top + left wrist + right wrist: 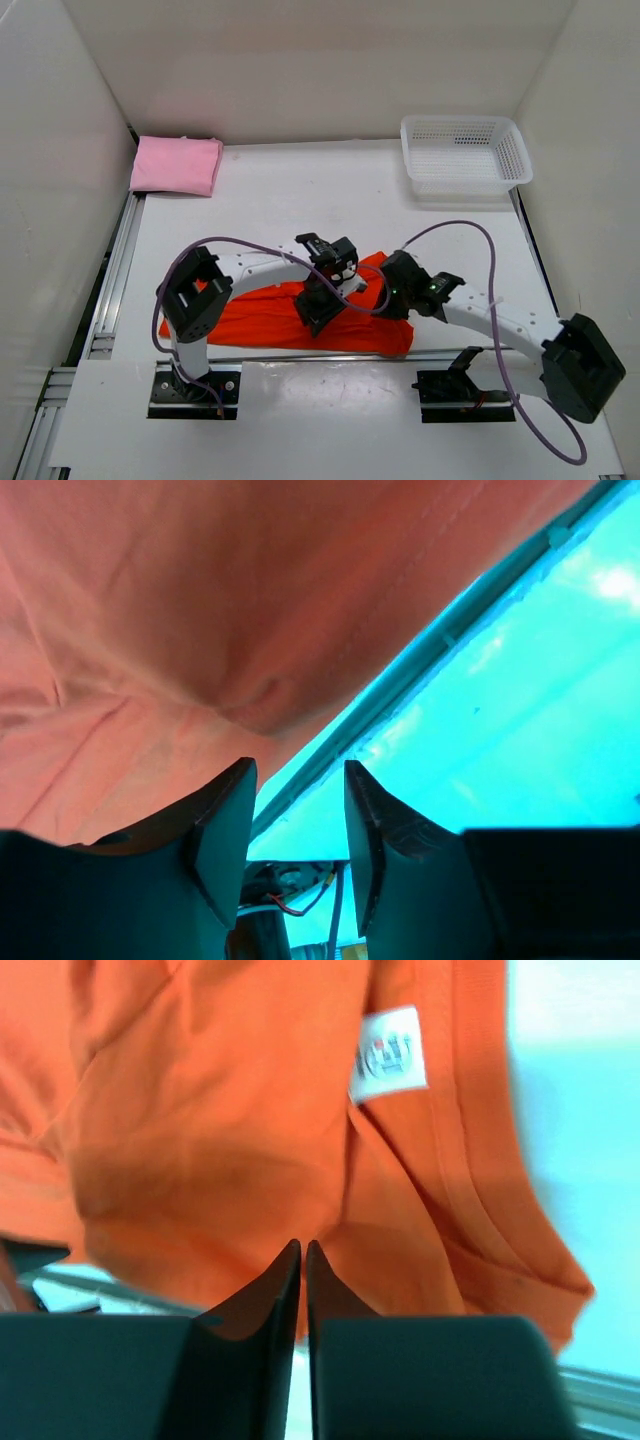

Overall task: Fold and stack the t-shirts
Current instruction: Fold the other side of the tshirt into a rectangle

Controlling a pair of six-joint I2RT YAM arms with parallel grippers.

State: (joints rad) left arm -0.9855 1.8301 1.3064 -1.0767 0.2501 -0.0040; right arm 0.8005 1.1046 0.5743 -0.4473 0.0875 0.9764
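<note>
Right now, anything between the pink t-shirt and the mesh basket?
Nothing: the top external view shows only bare white table between the folded pink t-shirt and the white mesh basket.

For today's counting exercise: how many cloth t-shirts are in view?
2. A folded light pink cloth t-shirt lies at the far left corner; a bright orange-red cloth t-shirt lies spread at the near edge. Others may be hidden.
</note>
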